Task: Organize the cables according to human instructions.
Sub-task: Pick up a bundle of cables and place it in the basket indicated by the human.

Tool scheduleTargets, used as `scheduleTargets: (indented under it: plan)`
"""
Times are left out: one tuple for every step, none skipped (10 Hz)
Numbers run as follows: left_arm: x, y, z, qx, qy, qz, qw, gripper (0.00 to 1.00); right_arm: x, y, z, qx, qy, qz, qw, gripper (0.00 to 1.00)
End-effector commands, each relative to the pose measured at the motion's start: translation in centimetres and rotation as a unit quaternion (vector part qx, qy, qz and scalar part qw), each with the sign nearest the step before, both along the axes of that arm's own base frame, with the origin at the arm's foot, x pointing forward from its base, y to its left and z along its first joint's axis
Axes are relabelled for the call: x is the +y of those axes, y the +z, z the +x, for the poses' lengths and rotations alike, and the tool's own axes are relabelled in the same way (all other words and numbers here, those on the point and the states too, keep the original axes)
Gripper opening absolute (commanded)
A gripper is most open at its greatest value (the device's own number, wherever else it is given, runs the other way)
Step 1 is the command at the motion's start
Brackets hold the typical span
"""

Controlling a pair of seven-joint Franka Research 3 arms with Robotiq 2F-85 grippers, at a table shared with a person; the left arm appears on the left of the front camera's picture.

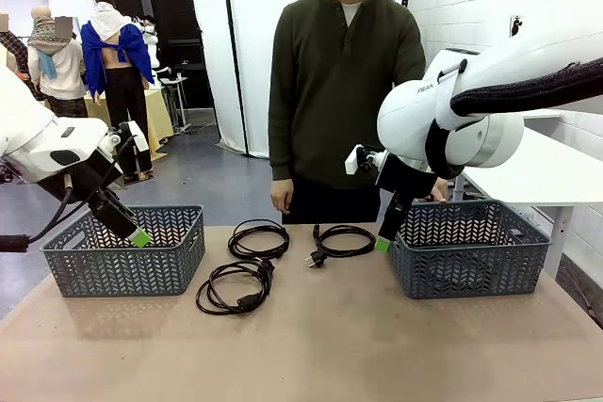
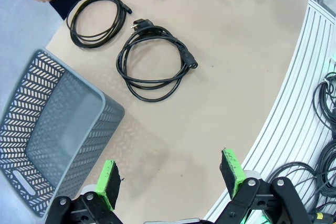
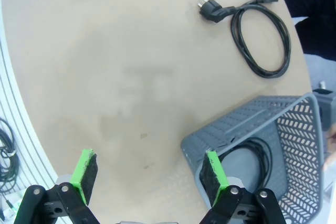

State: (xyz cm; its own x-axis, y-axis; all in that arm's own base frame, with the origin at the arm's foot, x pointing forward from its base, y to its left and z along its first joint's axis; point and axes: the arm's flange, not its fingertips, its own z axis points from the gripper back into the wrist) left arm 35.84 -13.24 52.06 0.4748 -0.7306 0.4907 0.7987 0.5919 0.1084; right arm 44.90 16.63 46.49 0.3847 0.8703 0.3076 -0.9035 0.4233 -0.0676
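Both sets of my jaws are spread wide, and they pinch nothing. The left jaws hang in the air by the left basket [image 1: 122, 275], with their green pads [image 2: 107, 183] over the bare brown surface [image 1: 311, 350]. The right jaws hang at the corner of the right basket [image 1: 468, 280], on the side nearest the middle.

Three black cables lie on the surface between the two baskets. The front cable [image 1: 235, 288] is closest to me. The back cable [image 1: 259, 238] lies just behind it. The side cable [image 1: 342, 242] is nearer the right basket, and its plug points toward me. None of the three touch each other.

A fourth cable [image 3: 251, 140] lies coiled inside the right basket.

A person in a dark green top stands at the far side of the surface, with one hand [image 1: 280, 197] hanging down.
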Motion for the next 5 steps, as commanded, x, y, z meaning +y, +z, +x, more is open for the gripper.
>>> scheduleTargets:
  plan:
    - [0.1,-0.1,0.2,-0.006,0.001,0.000,1.000,1.00,0.1,0.1,0.2,-0.001,0.002,-0.003,1.000,1.00]
    - [0.1,-0.1,0.2,-0.006,0.001,0.000,1.000,1.00,0.0,0.0,0.0,0.000,0.000,0.000,1.000,1.00]
    - [0.1,-0.1,0.2,-0.006,0.001,0.000,1.000,1.00,0.6,0.4,0.7,0.010,-0.020,0.002,1.000,1.00]
    - [0.1,-0.1,0.2,-0.006,0.001,0.000,1.000,1.00,1.5,0.9,1.8,0.019,-0.044,0.004,0.999,1.00]
    - [0.1,-0.1,0.2,-0.006,0.001,0.000,1.000,1.00,2.3,1.5,3.0,0.029,-0.065,0.003,0.997,1.00]
